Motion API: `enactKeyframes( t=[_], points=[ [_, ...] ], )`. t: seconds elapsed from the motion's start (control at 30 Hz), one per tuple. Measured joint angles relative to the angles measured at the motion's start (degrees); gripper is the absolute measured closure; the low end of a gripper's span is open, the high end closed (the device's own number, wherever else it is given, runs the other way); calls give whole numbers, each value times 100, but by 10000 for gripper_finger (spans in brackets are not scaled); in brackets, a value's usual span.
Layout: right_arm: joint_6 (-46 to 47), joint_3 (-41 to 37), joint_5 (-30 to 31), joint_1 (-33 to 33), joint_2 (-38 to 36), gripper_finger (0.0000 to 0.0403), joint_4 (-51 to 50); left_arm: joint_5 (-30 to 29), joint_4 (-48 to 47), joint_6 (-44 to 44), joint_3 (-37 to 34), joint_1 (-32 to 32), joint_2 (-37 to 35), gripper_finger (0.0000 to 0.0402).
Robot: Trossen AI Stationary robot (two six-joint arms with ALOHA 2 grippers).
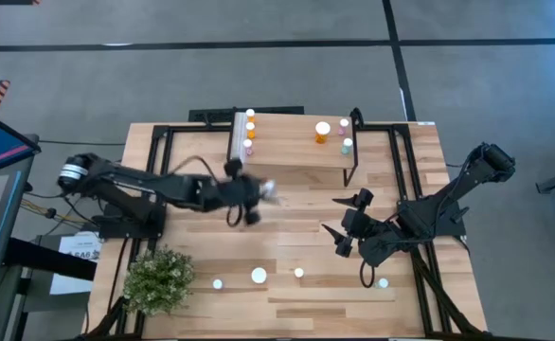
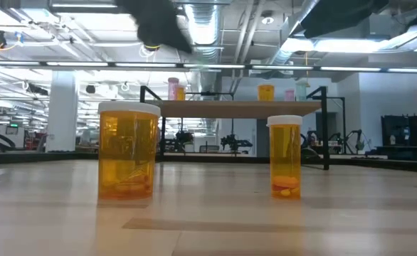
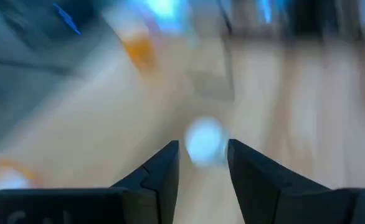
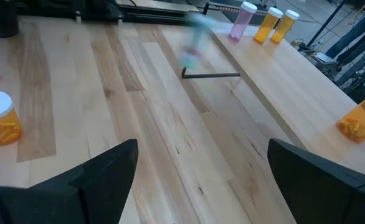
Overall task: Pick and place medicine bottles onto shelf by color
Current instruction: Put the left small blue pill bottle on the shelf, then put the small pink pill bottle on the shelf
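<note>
Left tool (image 1: 259, 192) of mine hangs over the middle of the table (image 1: 287, 213), just in front of the shelf (image 1: 287, 142). One pale, white-capped bottle (image 3: 204, 140) sits between its fingertips. The wrist view is smeared, so I cannot tell whether I am clenched on it or only around it. My right tool (image 1: 346, 225) waits released, fingers spread wide, over the right half of the table.

Counting the medicine bottles on the shelf, I see three at its left end: two orange (image 1: 250, 119) and one pink (image 1: 248, 148). Three more are at its right end: a larger orange one (image 1: 323, 131), a pink one (image 1: 344, 125) and a pale green one (image 1: 347, 146). The plank between the two groups is bare.

Four more white caps stand in a row near the table's front edge. One is a wide orange bottle (image 2: 128, 149) and another a slimmer orange one (image 2: 285, 156). The one farthest right (image 1: 384, 282) stands close to my right arm.

Bare wood runs between the shelf and that front row. The shelf's black leg (image 1: 353, 163) stands near my right tool. One leafy plant (image 1: 159, 279) fills the front left corner.
</note>
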Motion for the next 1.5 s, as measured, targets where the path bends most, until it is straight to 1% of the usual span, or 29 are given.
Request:
enactKeyframes(
  t=[0.07,0.13,0.23,0.3,0.37,0.53,0.7,0.87,1.07,1.23,1.3,1.37,1.43,1.5],
  points=[
    [-75,0,1,0,0,26,39,-267,996,48,14,197,-58,277],
    [-129,0,3,1,0,26,69,-301,1715,338,14,400,-29,277],
    [-133,0,5,1,0,26,62,-424,2325,459,35,719,100,277],
    [-148,0,6,7,-1,26,51,-398,2124,459,52,887,132,276],
    [-147,0,7,33,-2,26,-13,-300,2152,454,104,983,189,276],
    [-149,-1,12,100,0,26,-213,-69,2095,410,100,923,193,276],
    [-125,0,3,69,-24,26,-251,-33,2091,489,100,697,193,276],
    [-123,0,-63,65,-15,26,-210,-179,2080,591,100,398,148,276],
    [-87,0,-150,65,-15,26,-18,-213,1931,600,100,77,132,276],
    [125,0,-154,65,-13,26,42,-237,1559,635,93,-116,-238,276],
    [128,0,-154,65,-13,26,52,-228,1505,508,24,-175,-440,276],
    [128,0,-154,63,-13,26,48,-62,1494,293,-130,-232,-571,276],
    [128,0,-154,30,-13,26,48,115,1497,26,-340,-297,-612,276],
    [129,0,-157,-17,-13,26,50,136,1511,-244,-558,-387,-606,276]
  ],
)
